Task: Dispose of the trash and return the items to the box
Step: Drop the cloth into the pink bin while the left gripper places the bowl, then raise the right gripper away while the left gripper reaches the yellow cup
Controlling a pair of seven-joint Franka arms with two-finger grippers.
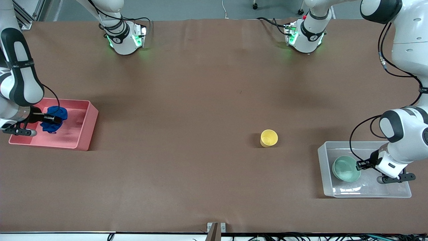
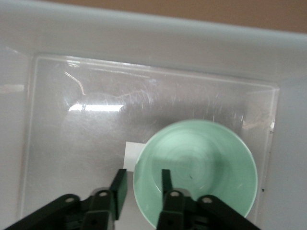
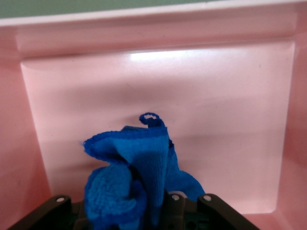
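My right gripper [image 1: 55, 118] is shut on the blue cloth wad [image 1: 53, 123] and holds it low inside the pink bin [image 1: 80, 134]. In the right wrist view the cloth [image 3: 129, 163] bulges over the jaws and partly hides the fingers. The mint-green bowl [image 1: 346, 169] lies in the clear box [image 1: 367, 192] at the left arm's end. My left gripper [image 1: 360, 164] is open astride the bowl's rim [image 2: 144, 191], one finger inside the bowl [image 2: 201, 163] and one outside. The yellow cup [image 1: 269, 138] stands upright on the table, between the bin and the box and closer to the box.
The pink bin's floor [image 3: 216, 120] is bare around the cloth. A white sticker [image 2: 129, 151] shows through the clear box's bottom [image 2: 72, 143]. Both arm bases stand along the table's edge farthest from the front camera.
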